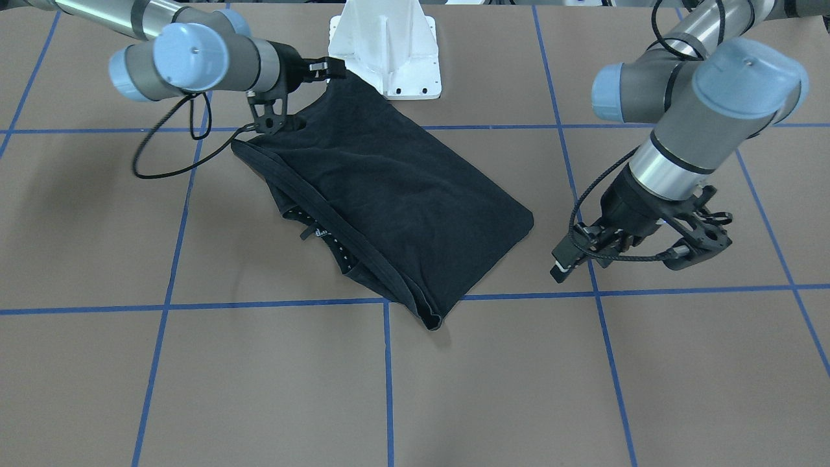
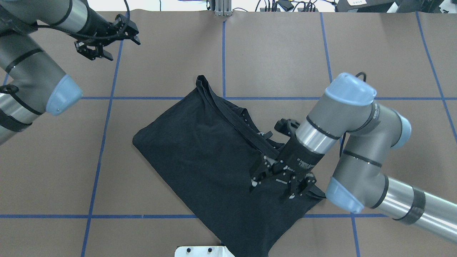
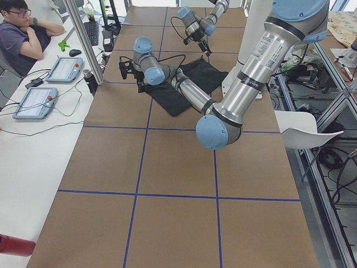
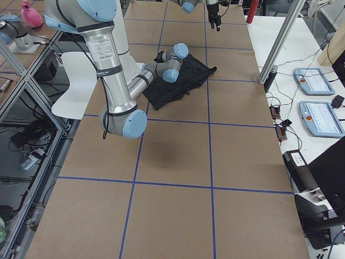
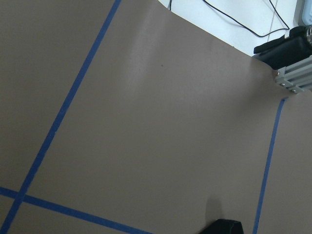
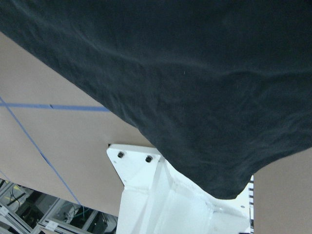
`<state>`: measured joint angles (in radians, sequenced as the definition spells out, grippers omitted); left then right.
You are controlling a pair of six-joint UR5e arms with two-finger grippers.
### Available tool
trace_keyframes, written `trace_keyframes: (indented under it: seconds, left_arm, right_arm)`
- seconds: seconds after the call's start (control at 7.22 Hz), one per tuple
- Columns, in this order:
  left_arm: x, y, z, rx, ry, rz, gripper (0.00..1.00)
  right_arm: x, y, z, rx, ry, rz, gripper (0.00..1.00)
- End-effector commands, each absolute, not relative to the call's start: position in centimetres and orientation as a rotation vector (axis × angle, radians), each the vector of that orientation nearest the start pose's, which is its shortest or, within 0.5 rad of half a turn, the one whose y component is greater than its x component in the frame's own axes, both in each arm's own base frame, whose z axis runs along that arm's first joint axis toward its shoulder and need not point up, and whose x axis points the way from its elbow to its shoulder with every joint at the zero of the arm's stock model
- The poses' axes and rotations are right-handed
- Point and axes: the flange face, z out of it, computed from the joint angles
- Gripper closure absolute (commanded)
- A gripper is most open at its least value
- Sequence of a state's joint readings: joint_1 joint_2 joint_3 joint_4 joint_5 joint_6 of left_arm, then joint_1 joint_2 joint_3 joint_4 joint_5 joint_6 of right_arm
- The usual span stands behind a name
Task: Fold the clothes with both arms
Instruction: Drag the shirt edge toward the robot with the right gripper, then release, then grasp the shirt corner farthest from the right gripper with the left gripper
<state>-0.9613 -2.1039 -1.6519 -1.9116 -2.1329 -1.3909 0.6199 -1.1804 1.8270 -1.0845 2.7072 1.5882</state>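
The black T-shirt (image 1: 402, 194) lies folded on a slant in the middle of the brown table (image 1: 194, 389). It also shows in the overhead view (image 2: 200, 153). Its block graphic is hidden. My right gripper (image 1: 332, 68) is opening above the shirt, whose corner nearest the robot lies by the pedestal. It shows from above (image 2: 276, 185), and in the right wrist view the fabric (image 6: 170, 73) lies on the table. My left gripper (image 1: 593, 256) is open and empty, hovering over bare table well off the shirt's far side (image 2: 121, 39).
The white pedestal base (image 1: 386, 52) stands at the robot's edge, just behind the shirt's corner. Blue tape lines (image 1: 388, 383) grid the table. In the exterior left view a seated operator (image 3: 22, 33) and tablets (image 3: 36, 103) are on a side bench.
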Motion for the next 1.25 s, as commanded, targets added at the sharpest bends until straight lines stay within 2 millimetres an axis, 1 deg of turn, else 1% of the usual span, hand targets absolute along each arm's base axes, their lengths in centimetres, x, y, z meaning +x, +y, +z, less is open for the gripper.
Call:
trace_keyframes:
  seconds: [0.0,0.14,0.28,0.42,0.69,0.97,1.11]
  left_arm:
    - [37.1,-54.7,30.1,0.010,1.019,-0.379,0.01]
    - [39.3,-52.8,31.8,-0.016,0.992,-0.356,0.01]
    - [40.6,-51.5,33.4,-0.029,0.968,-0.342,0.01]
    - [40.7,-51.0,34.5,-0.038,0.953,-0.342,0.01]
    - [41.7,-50.2,35.0,-0.052,0.944,-0.326,0.01]
    - [44.1,-48.2,35.5,-0.080,0.932,-0.287,0.01]
    - [44.4,-47.4,36.5,-0.092,0.921,-0.280,0.01]
  right_arm:
    - [-36.7,-42.3,24.9,-0.533,-1.276,0.029,0.00]
    - [-35.5,-43.6,24.9,-0.493,-1.284,0.066,0.00]
    - [-35.0,-44.2,24.9,-0.464,-1.287,0.088,0.00]
    - [-34.9,-44.6,24.8,-0.440,-1.287,0.105,0.00]
    - [-34.9,-44.6,24.7,-0.433,-1.288,0.108,0.00]
    - [-34.8,-44.8,24.9,-0.427,-1.286,0.117,0.00]
    - [-34.8,-45.0,25.0,-0.418,-1.284,0.125,0.00]
